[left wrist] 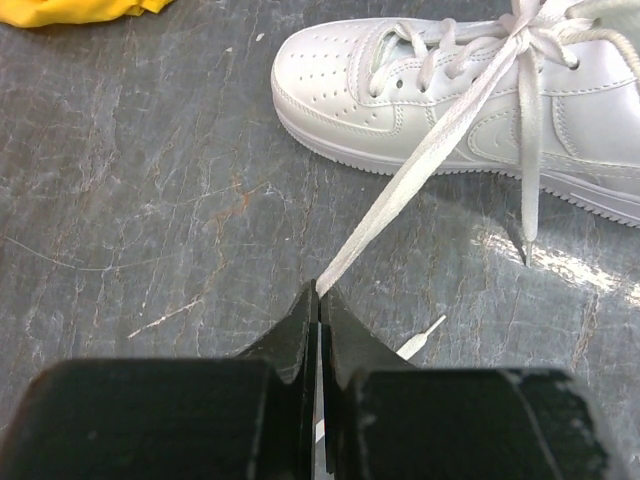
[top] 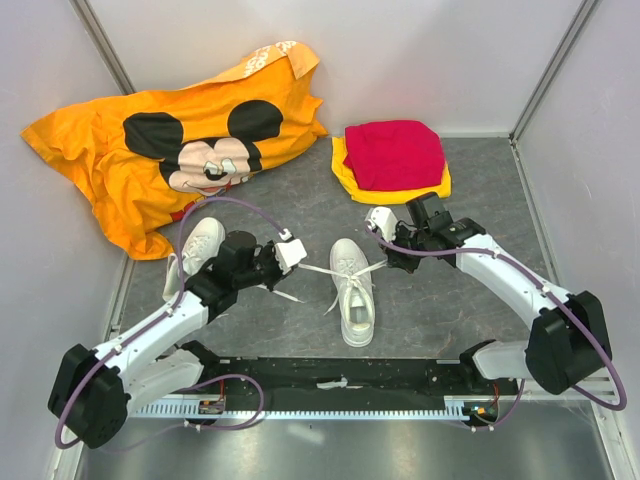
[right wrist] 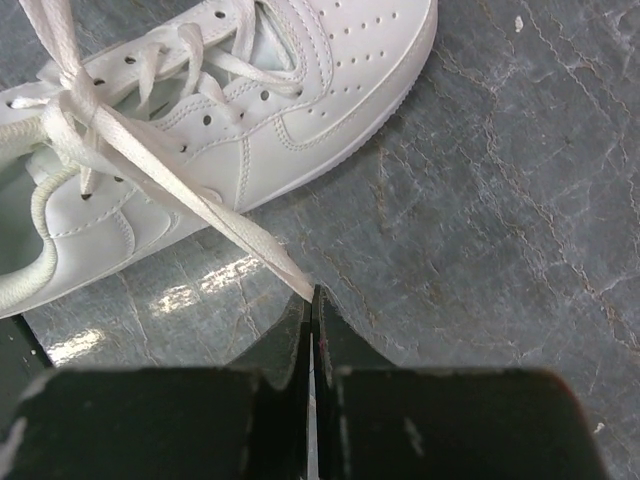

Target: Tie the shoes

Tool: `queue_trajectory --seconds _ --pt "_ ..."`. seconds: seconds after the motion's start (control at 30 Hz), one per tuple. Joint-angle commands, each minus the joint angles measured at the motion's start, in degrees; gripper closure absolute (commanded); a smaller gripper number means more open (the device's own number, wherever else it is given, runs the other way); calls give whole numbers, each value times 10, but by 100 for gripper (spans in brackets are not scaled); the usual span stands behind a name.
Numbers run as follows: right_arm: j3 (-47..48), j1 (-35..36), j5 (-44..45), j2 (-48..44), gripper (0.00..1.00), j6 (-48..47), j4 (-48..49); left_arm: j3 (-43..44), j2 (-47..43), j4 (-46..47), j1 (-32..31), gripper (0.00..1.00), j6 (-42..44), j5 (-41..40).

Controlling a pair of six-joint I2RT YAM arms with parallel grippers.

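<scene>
On taut laces [left wrist: 420, 170]: left claw [left wrist: 318, 296], right claw [right wrist: 312, 296]

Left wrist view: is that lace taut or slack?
Taut. The flat white lace runs straight from the shut left claw to the crossing on the white low-top sneaker.

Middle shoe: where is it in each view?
Top external: shoe at centre.
Left wrist: shoe upper right, its lace pinched by the left gripper.
Right wrist: shoe upper left, lace pinched by the right gripper.
Shared landmark: the knot.
</scene>
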Motion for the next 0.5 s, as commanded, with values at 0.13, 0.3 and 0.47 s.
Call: queue_trajectory --seconds 0.13,0.3,0.47 --pt "-18 -1 46 -31 100 -3 -15 -8 17 35 3 98 33 -32" --pt "-30 0 60 -40 100 -14 -19 -8 29 35 3 98 34 -42" --pt "-38 0 71 -48 100 -21 -24 -6 39 56 3 98 43 -49"
